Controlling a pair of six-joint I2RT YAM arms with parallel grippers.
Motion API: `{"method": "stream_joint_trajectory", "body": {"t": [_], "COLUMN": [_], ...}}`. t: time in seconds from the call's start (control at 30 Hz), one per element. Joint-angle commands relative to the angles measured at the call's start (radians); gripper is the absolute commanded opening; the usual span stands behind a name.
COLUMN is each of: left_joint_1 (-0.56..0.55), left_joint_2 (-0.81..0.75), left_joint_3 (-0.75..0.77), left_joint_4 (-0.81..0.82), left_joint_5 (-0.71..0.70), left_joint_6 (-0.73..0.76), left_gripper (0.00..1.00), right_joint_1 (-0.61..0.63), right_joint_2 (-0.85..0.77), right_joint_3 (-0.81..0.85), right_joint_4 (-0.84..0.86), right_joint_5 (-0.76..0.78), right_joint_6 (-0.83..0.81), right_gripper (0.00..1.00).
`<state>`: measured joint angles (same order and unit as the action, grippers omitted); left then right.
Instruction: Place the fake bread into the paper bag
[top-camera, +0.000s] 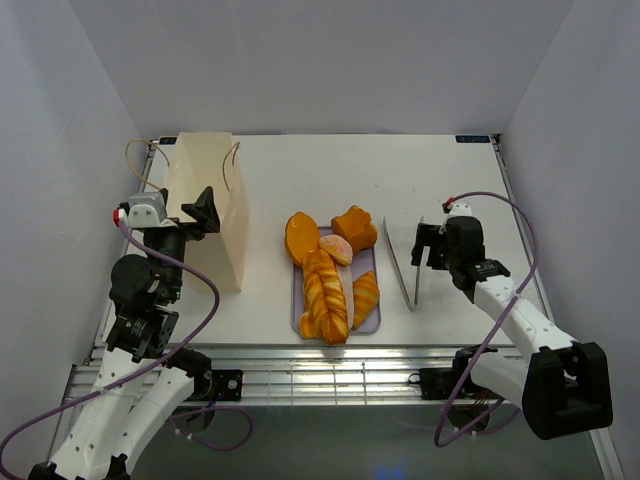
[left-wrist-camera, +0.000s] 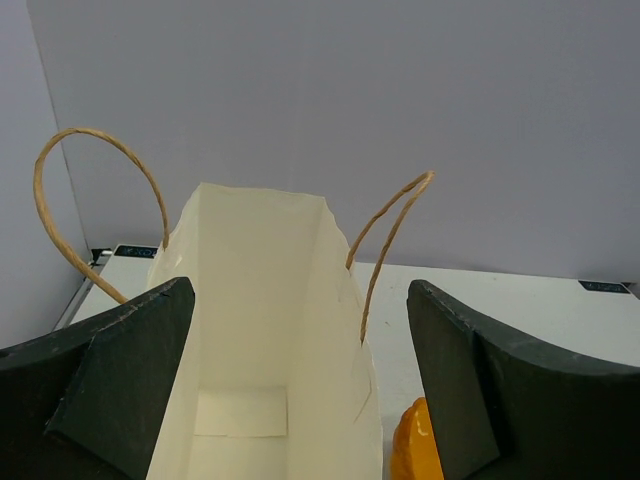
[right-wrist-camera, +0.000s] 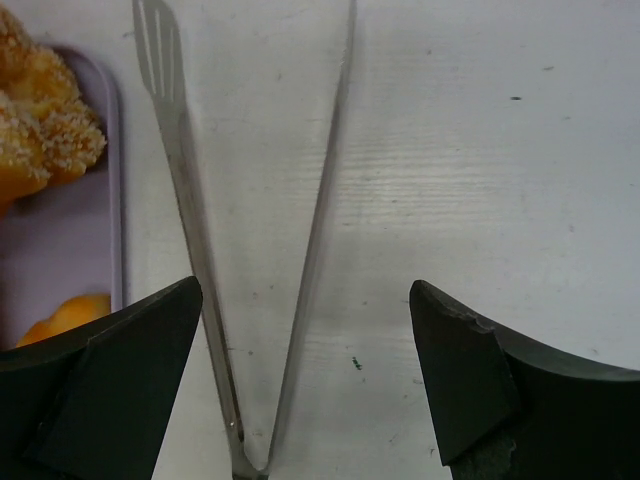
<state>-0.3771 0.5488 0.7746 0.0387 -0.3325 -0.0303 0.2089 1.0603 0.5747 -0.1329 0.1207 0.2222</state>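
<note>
Top external view: glossy orange-golden fake bread sits unbagged on a lilac rectangular tray. Left end effector gapes at the tall cream paper bag; right end effector, open and empty, straddles metal tongs, which it likely grips next.

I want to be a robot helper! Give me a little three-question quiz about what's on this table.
1. True or false: the paper bag is open at the top.
2. Pick one: what lies on the table under the right gripper? A) metal tongs B) a spoon C) a cup
3. Fill the gap: the fake bread sits on a lilac ____.

Key: 1 true; 2 A; 3 tray.
</note>
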Motion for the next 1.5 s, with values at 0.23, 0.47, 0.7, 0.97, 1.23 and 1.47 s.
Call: {"method": "stream_joint_trajectory", "body": {"t": [0.23,0.47,0.7,0.97,1.23,1.47], "left_joint_1": [-0.02,-0.023,-0.025,-0.025,-0.026,-0.029], "left_joint_2": [-0.016,-0.016,-0.013,-0.007,-0.004,-0.004], "left_joint_3": [-0.009,-0.009,-0.009,-0.009,-0.009,-0.009], "left_joint_4": [0.023,0.023,0.02,0.018,0.017,0.017], "left_joint_5": [0.0,-0.003,0.001,0.013,0.016,0.023], "left_joint_6": [-0.005,-0.006,-0.006,-0.01,-0.011,-0.013], "left_gripper": [0.98,0.98,0.98,0.98,0.98,0.98], "right_joint_1": [0.118,0.167,0.19,0.192,0.192,0.195], "right_joint_2": [0.124,0.194,0.247,0.319,0.359,0.394], "right_joint_3": [0.036,0.04,0.053,0.071,0.083,0.102], "right_joint_4": [0.084,0.105,0.093,0.111,0.121,0.107], "right_joint_5": [-0.021,-0.012,0.046,0.091,0.076,0.097], "right_joint_6": [-0.099,-0.11,-0.106,-0.064,-0.026,-0.004], "right_gripper": [0.9,0.9,0.9,0.9,0.9,0.93]}}
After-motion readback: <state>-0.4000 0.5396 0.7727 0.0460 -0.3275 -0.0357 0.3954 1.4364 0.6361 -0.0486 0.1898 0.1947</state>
